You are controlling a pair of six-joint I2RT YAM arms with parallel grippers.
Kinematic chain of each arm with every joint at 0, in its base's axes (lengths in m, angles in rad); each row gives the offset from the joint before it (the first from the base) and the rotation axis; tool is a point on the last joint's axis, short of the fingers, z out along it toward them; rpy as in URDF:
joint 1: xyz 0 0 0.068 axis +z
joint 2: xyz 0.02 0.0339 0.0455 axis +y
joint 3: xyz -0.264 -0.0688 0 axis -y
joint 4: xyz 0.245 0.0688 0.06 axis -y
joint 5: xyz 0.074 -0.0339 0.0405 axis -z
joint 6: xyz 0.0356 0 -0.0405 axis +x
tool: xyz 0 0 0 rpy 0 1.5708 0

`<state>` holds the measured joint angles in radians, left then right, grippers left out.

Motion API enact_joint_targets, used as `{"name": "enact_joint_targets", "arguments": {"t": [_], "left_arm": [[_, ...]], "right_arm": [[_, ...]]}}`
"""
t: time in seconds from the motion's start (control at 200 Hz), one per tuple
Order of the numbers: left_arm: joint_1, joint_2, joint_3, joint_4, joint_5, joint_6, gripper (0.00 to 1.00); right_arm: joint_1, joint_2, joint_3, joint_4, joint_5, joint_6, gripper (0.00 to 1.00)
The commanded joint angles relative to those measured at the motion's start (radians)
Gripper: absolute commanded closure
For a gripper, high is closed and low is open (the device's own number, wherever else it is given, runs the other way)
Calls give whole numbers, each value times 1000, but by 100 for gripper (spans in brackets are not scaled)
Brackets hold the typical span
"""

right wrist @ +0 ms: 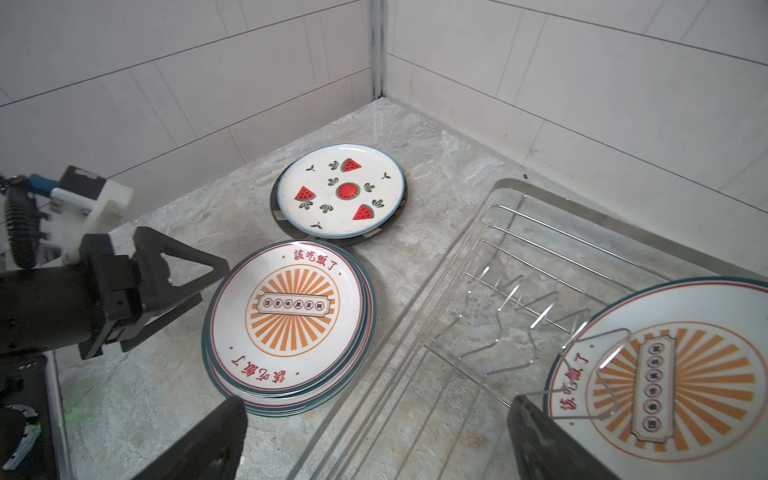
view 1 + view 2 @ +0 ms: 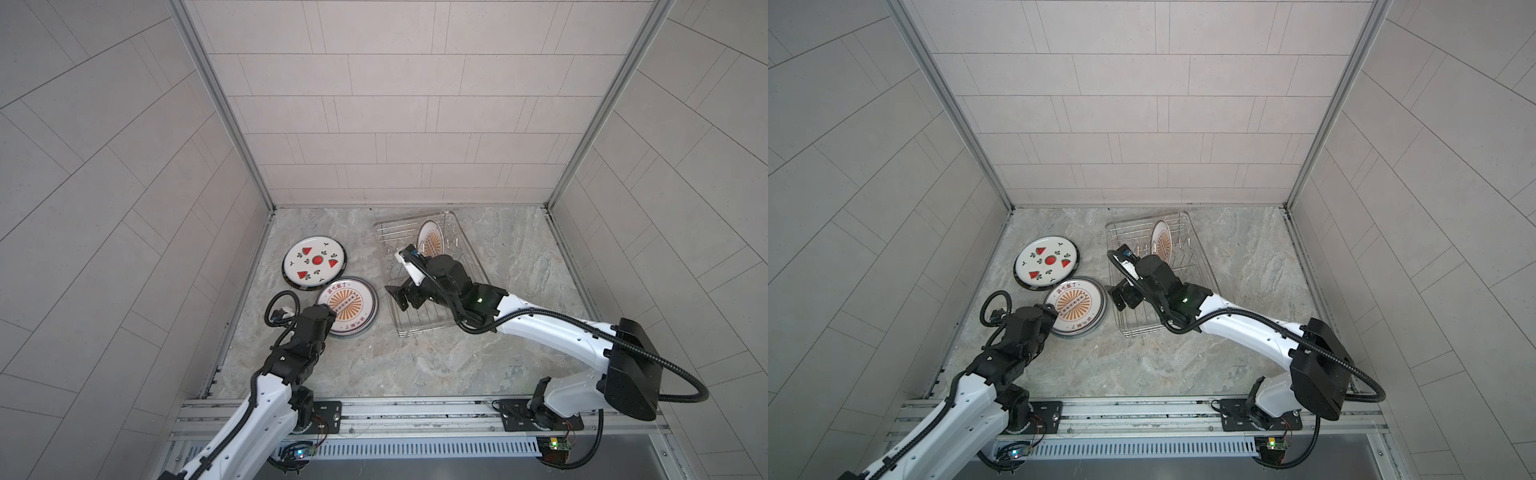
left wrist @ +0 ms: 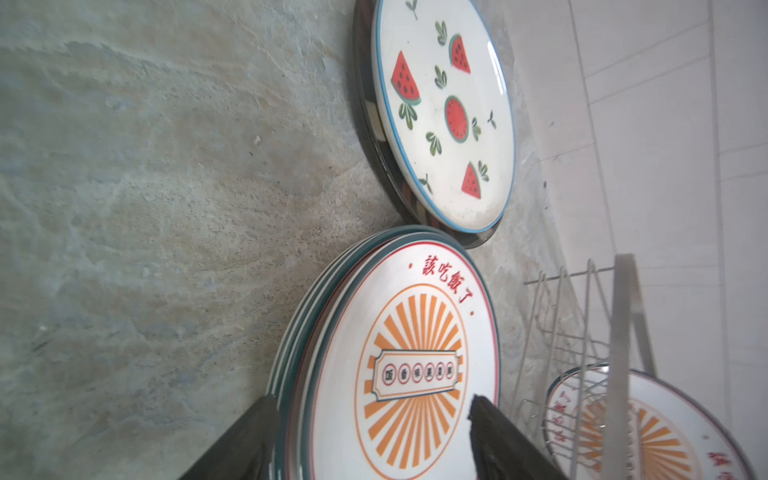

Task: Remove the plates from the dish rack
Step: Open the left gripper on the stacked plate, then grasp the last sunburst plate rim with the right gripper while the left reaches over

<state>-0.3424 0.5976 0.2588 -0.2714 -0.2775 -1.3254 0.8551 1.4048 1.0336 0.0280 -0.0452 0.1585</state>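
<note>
A stack of several white plates (image 2: 347, 307) (image 1: 291, 316) with orange sunbursts and red characters lies flat on the stone floor. My left gripper (image 2: 332, 312) (image 3: 370, 415) is open at its near rim, one finger over the top plate's face and the other outside the stack's edge. Behind the stack lies a watermelon plate (image 2: 314, 261) (image 3: 449, 116) on a dark plate. One sunburst plate (image 2: 432, 241) (image 1: 665, 382) stands upright in the far end of the dish rack (image 2: 399, 232) (image 1: 540, 232). My right gripper (image 2: 401, 297) (image 1: 374, 436) hangs open over the rack's near left part, empty.
Tiled walls close in the floor at the back and both sides, with metal corner posts (image 2: 232, 124). The rack's upright prongs (image 1: 515, 299) stand bare between my right gripper and the last plate. Bare stone floor (image 2: 415, 365) lies in front of the rack and stack.
</note>
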Motion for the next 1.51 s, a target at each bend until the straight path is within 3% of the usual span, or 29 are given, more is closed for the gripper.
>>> {"name": "enact_joint_targets", "arguments": {"t": [0.0, 0.09, 0.295, 0.485, 0.626, 0.916, 1.216, 1.501], "left_arm": [[0, -56, 21, 3, -41, 79, 13], [-5, -92, -19, 239, 82, 293, 3], [-9, 5, -29, 477, 284, 405, 0], [-28, 222, 1, 757, 478, 463, 0], [-79, 342, 30, 884, 489, 516, 0], [-160, 543, 187, 941, 507, 595, 0], [-187, 648, 273, 960, 559, 675, 0], [-194, 708, 286, 1014, 565, 667, 0]], "right_arm": [[-55, -56, -27, 50, 27, 76, 1], [-118, -68, -41, 43, 25, 137, 0], [-269, -43, -39, -8, 30, 262, 0], [-323, -27, -28, -19, 84, 243, 0], [-331, -12, -7, -40, 153, 209, 0], [-344, 102, 134, -158, 263, 196, 1], [-354, 274, 300, -252, 275, 188, 13], [-357, 377, 382, -278, 279, 202, 36]]}}
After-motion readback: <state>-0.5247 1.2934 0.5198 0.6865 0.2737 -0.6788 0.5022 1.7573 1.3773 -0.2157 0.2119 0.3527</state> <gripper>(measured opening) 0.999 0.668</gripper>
